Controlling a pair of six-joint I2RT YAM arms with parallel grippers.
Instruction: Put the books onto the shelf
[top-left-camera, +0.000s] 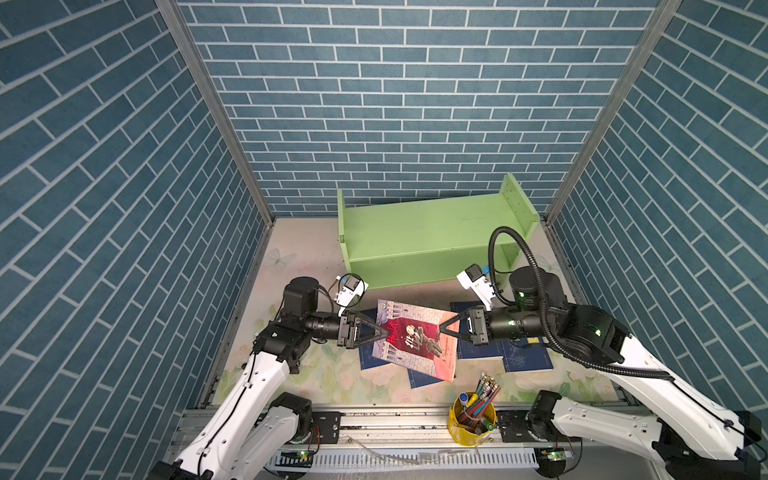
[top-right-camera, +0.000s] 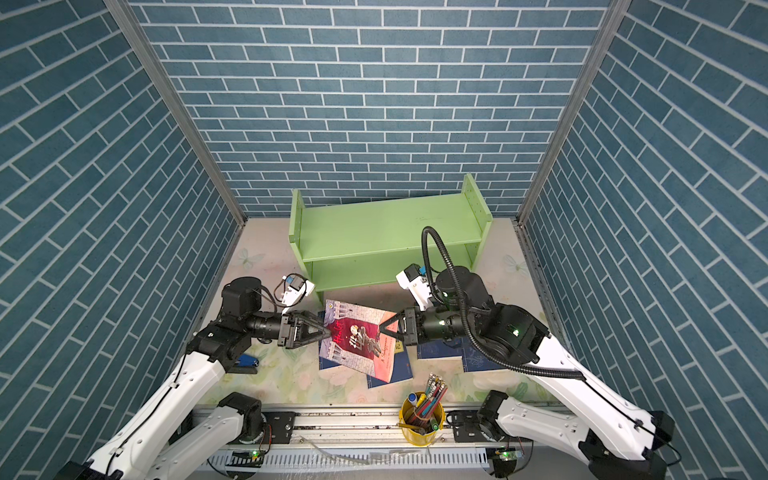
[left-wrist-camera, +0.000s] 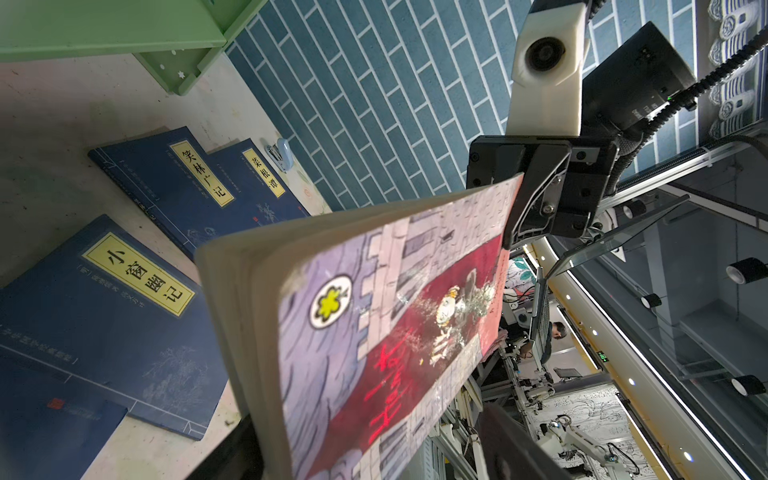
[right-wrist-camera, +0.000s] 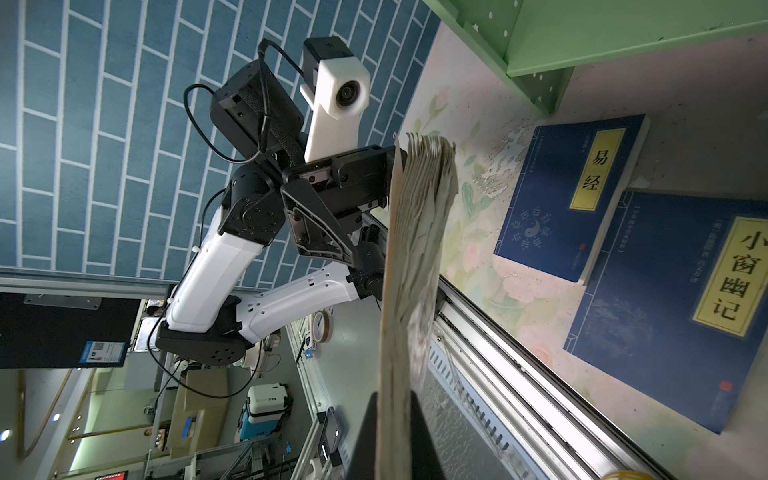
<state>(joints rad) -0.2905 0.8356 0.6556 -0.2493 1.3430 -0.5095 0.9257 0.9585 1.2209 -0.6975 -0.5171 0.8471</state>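
The red-and-grey illustrated paperback (top-left-camera: 415, 338) is hanging tilted in the air just in front of the light-green wooden two-tier shelf (top-left-camera: 419, 232). It is clear of the counter (top-left-camera: 299, 257) and not yet resting on either tier. The right claw (top-left-camera: 441, 328) is clamping the book's edge on the side toward the shelf's right end, and in the right wrist view the pages are fanning loosely away from that grip. The left claw (top-left-camera: 385, 331) is straddling the opposite edge with its jaws standing wide apart, so it is not squeezing the cover (a steadying hold or a hand-over, I am guessing).

Under and around the lifted book, four dark navy paperbacks with yellow title labels (left-wrist-camera: 124, 299) are lying flat on the counter in front of the shelf, some overlapping. Both tiers of the shelf are showing bare in both top views.

The task is therefore only beginning. One book is being carried, none is shelved, and four are waiting to be picked up. Farther out from the shelf, a yellow pen cup (top-left-camera: 471, 419) is standing at the counter's front edge, close enough to the books to be worth avoiding.
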